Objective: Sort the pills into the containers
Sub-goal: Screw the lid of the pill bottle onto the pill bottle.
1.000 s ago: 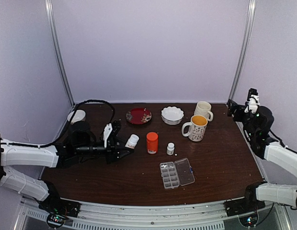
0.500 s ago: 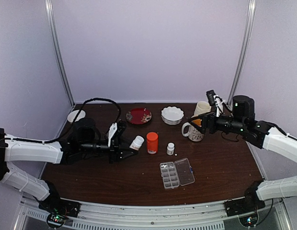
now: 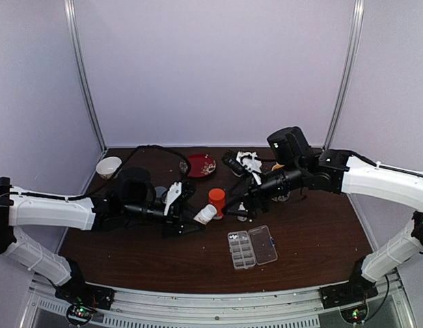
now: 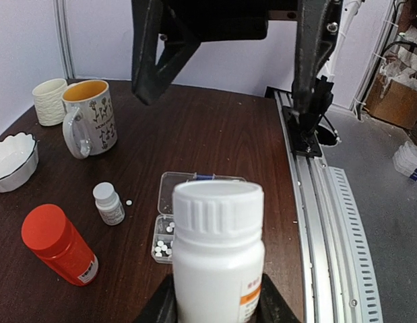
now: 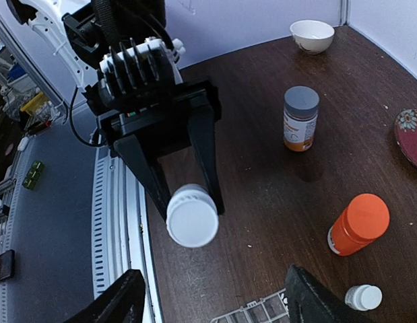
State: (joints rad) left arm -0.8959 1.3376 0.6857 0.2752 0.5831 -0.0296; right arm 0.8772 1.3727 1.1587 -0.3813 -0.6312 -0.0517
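The pills [image 4: 165,246] sit in the pill box [image 3: 253,247], at 4 o'clock of the white bottle [image 4: 218,256] seen from above, which the left claw [image 3: 196,217] grips; the right claw [image 5: 215,301], jaws apart, should centre on its cap.

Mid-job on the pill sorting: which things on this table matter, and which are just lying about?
Job:
pill box
pills in it
white bottle in the left gripper

Lying about:
two mugs
fluted bowl
red plate
orange bottle
grey-capped bottle
small white bottle
small bowl
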